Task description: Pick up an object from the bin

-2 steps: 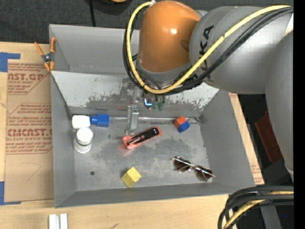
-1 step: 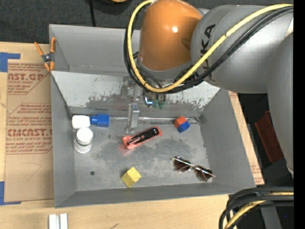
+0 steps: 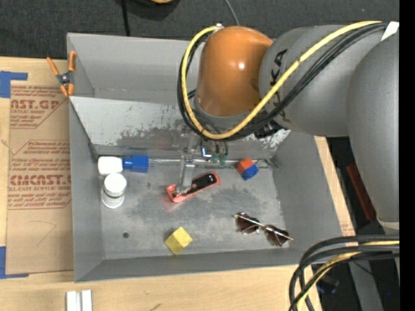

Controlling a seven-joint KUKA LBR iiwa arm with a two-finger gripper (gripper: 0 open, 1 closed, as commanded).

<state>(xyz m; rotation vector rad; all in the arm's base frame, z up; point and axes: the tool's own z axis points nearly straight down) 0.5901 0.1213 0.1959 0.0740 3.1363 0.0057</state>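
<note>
The grey metal bin [image 3: 139,222] I'm working over has a scuffed, scratched floor with a few loose things spread well apart.

My claw [image 3: 184,186] is down at the middle of the floor, right over a small pink and black tool [image 3: 203,182] that lies flat and slantwise, pink end toward the near wall. From this angle I cannot tell how far the claw is open, or whether it has any hold.

I judge the tool to be light, stiff plastic, not fragile, but slim and smooth. It could skate on the metal or swing if taken by one end. I would close across its narrow width near the middle, where pink meets black.

An orange and blue block [image 3: 247,168] sits near, toward the right wall. The sunglasses [image 3: 262,229] lie toward the near right corner and a yellow block [image 3: 178,240] by the near wall. Along the left wall are a white bottle [image 3: 113,190] and a blue and white marker [image 3: 123,164].

Nothing in the bin carries writing I can read. Dark letters on the arm [image 3: 305,89] look like part of KUKA.
</note>
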